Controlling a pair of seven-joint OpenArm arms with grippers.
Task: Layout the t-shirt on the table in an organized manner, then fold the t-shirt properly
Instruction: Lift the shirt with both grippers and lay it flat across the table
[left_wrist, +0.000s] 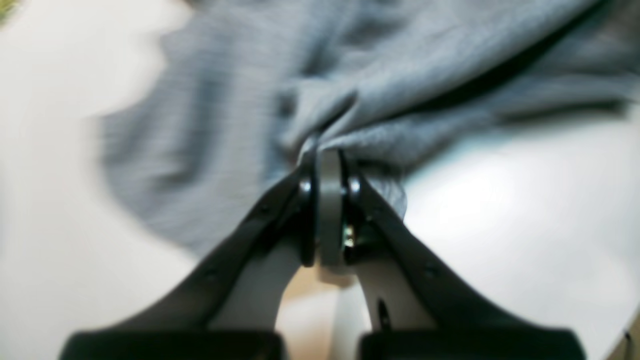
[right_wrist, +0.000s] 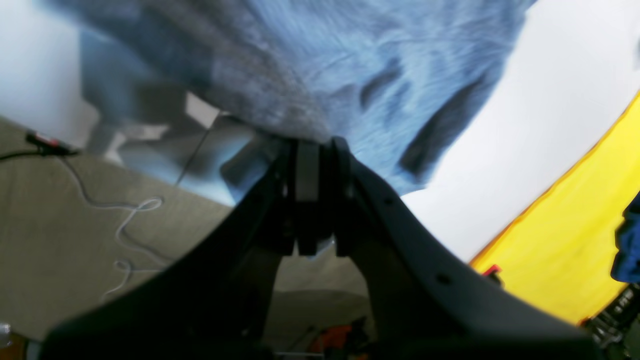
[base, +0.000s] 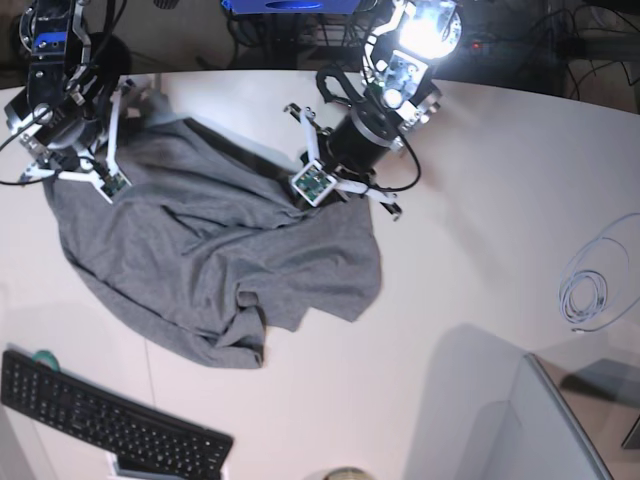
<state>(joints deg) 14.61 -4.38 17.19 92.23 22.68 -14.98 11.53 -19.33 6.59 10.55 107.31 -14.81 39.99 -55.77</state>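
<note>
The grey t-shirt (base: 220, 255) lies crumpled and partly spread on the white table (base: 480, 200), toward its far left. My left gripper (left_wrist: 327, 152) is shut on a bunched fold at the shirt's (left_wrist: 350, 75) edge, held well above the table (left_wrist: 500, 210); in the base view this gripper (base: 303, 195) sits at the shirt's far right edge. My right gripper (right_wrist: 312, 142) is shut on another edge of the t-shirt (right_wrist: 380, 65), lifted at the table's (right_wrist: 550, 100) rim; in the base view it (base: 72, 168) is at the shirt's far left corner.
A black keyboard (base: 110, 420) lies at the front left, close to the shirt's hem. A coiled white cable (base: 585, 295) rests at the right. A grey slab (base: 540, 420) stands at the front right. Beyond the table's rim are a yellow surface (right_wrist: 575, 240) and floor cables (right_wrist: 125, 215).
</note>
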